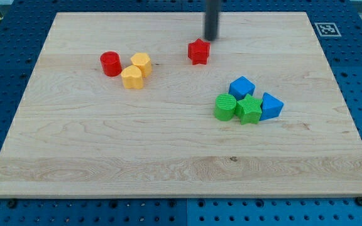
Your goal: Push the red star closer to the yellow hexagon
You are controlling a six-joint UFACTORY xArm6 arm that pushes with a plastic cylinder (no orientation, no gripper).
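My tip (212,39) (bare dark rod, no jaws, holding nothing) — just above-right of the red plastic star (198,51); yellow plastic hexagon (141,63) lies well apart toward the view's left — push heads leftward

My tip (212,38) is moving near the board's (105,157) top edge, just above and right of the red star (198,51). Well to the star's left, the yellow hexagon (141,63) is touching another yellow block (132,78), with a red cylinder (110,64) beside them. Toward the right edge, a green cylinder (225,107), green star (249,109) and two blue blocks (242,86) (271,107) are clustering together.
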